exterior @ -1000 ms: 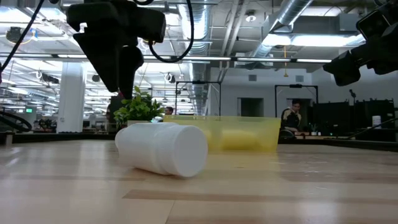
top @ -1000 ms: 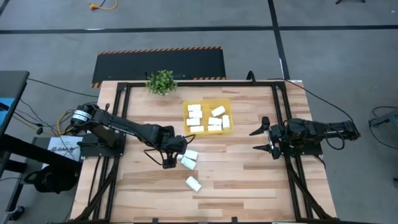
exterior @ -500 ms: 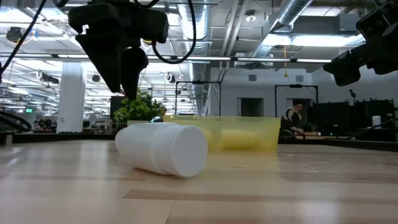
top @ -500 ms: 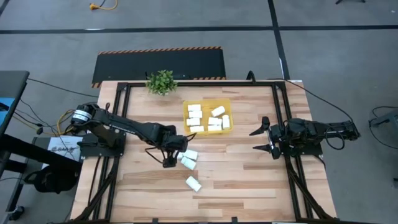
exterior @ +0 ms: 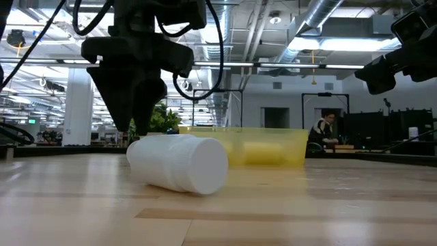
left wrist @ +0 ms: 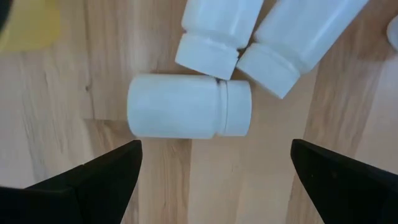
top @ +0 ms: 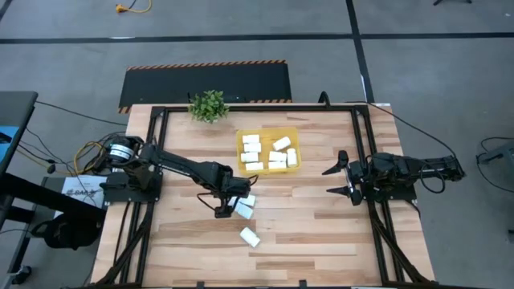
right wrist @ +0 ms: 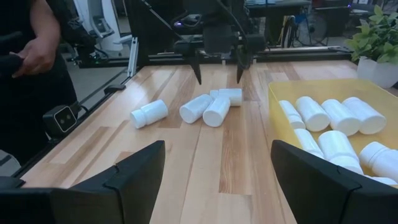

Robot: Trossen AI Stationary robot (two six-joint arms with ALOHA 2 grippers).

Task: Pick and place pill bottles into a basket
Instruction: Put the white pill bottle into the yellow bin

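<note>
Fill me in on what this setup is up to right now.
The robot is clearing white pill bottles off a wooden table into a yellow basket, which already holds several. The left gripper is open and poised over a cluster of three bottles lying on their sides near the table's middle, lined up on the nearest one but not gripping it yet. A fourth bottle lies apart. The right gripper waits at the table's right side, holding nothing.
</note>
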